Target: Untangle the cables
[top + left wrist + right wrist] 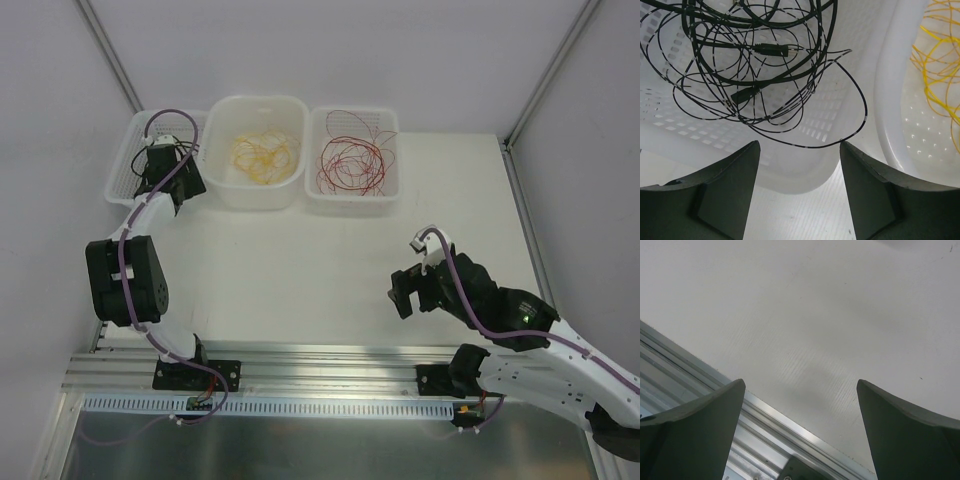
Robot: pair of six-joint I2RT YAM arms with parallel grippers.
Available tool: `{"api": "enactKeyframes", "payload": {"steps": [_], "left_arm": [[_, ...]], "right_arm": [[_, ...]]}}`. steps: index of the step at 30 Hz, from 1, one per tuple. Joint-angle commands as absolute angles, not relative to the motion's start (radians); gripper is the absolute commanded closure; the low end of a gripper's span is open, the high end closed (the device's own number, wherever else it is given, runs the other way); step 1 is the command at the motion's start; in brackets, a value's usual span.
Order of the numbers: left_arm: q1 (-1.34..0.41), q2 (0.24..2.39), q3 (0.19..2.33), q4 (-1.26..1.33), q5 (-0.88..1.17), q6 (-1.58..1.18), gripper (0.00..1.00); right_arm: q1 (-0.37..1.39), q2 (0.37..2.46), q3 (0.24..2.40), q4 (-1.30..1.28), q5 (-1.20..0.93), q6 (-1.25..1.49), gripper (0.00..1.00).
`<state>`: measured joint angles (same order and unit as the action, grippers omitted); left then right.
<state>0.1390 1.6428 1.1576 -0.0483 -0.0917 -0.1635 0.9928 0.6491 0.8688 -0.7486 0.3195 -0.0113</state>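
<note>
— Is the left gripper point(799, 145) holding anything?

— No. Its fingers are spread apart with nothing between them, and it is poised at the near wall of the left basket point(805, 172). The black cables point(760, 48) lie in that basket as one loose tangle with two slim plugs among them. One wide loop sags toward the near wall, close to the fingertip on the right of the wrist view; I cannot tell whether it touches.

— And the other cables?

— The yellow cables point(265, 155) are coiled in the middle basket point(255, 102), just beside the left one. The red cables point(350, 165) sit in the right basket point(352, 205), with a few loops reaching its far rim. All three baskets stand in a row at the far edge of the desk point(300, 260).

— The right gripper point(801, 382)?

— Released too, and empty. It hangs over the desk near the aluminium rail point(765, 415) at the near edge, well apart from the baskets.
</note>
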Motion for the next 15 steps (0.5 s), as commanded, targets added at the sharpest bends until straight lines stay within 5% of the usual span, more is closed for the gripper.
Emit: {"api": "enactKeyframes", "payload": {"steps": [1, 15], "left_arm": [[0.144, 1.672, 1.206, -0.003, -0.166, -0.238, 0.35], [0.21, 1.753, 1.298, 0.008, -0.21, -0.419, 0.46]], "right_arm": [[0.991, 0.653, 0.884, -0.762, 0.342, -0.003, 0.0], [0.989, 0.67, 0.89, -0.775, 0.351, -0.003, 0.0]]}}
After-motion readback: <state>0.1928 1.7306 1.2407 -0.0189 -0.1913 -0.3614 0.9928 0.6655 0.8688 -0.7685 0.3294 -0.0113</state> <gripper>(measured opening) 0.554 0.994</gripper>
